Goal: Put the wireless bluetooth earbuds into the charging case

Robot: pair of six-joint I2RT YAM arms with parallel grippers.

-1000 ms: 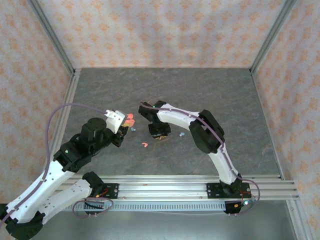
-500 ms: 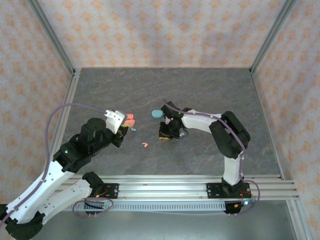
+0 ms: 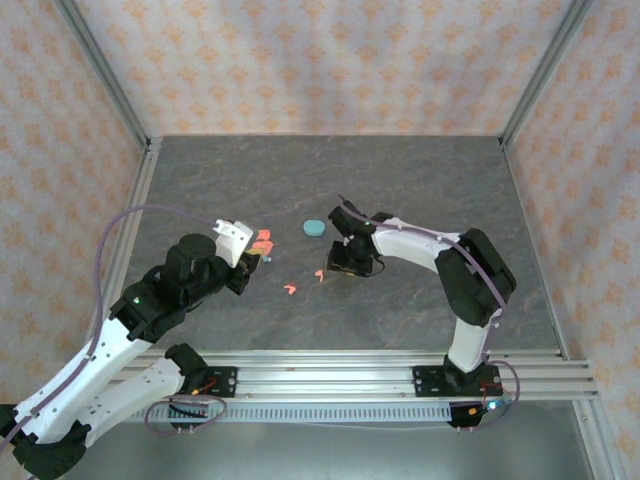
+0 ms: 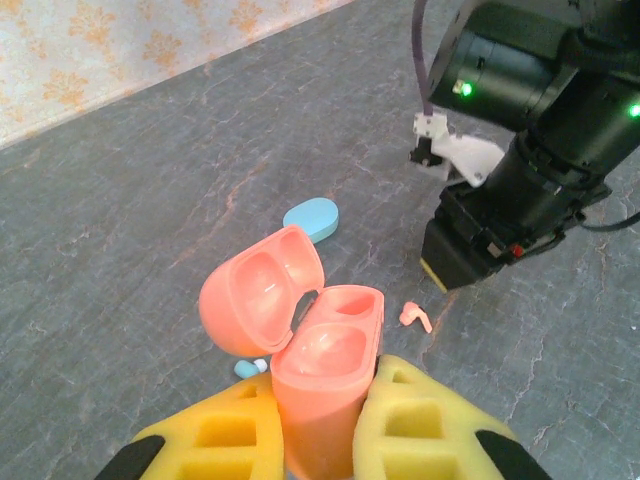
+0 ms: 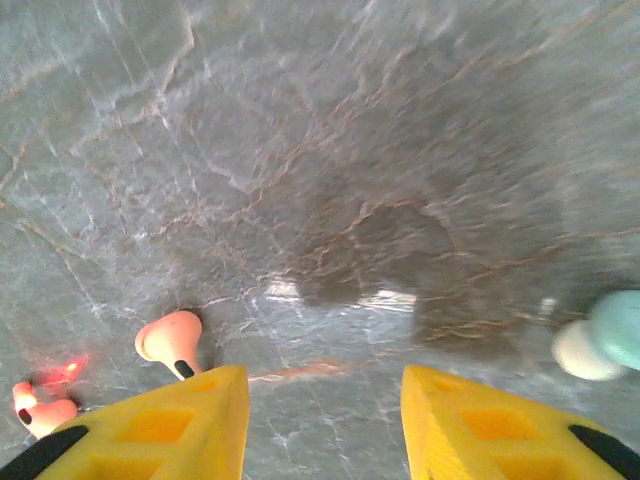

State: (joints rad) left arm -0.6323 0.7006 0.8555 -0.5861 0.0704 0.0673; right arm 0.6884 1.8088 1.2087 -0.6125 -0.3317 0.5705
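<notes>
My left gripper is shut on the base of an open salmon-pink charging case, lid tipped back to the left and both wells empty. In the top view it holds that case at centre left. One pink earbud lies on the table just past the case, close to my right gripper. A teal earbud lies by the left finger. My right gripper hovers low and open over bare table, a pink earbud by its left finger, another further left, and a teal earbud to the right.
A closed light-teal case lies on the grey stone-patterned table behind the two grippers. In the top view the two pink earbuds lie between the arms. Metal posts and patterned walls enclose the table.
My right gripper has moved right, away from the left one, and opened. A second pink earbud now lies on the table beside it. The left gripper and its case have stayed put.
</notes>
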